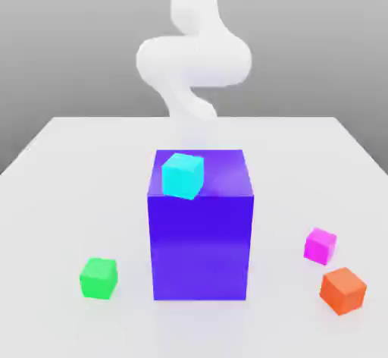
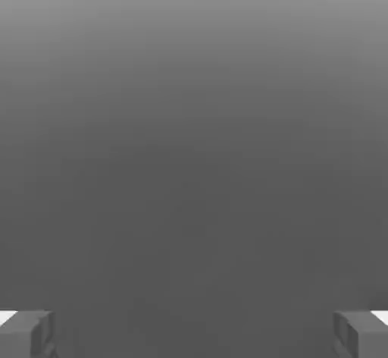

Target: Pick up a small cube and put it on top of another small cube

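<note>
Stacking not started: small matte magenta cube on the white tabletop, near the orange cube. Gripper wide, empty. Remaining — grasp, transfer, placement on the small bright green cube.

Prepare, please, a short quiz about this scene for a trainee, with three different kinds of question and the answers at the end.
1. Fill in: The green cube lies toward the exterior view's ____ from the blue block.
2. Choose: Which cube is nearest to the magenta cube?
A) cyan cube
B) orange cube
C) green cube
3. True or false: The jaws stand closed together.

Key: 1. left; 2. B; 3. false
</note>
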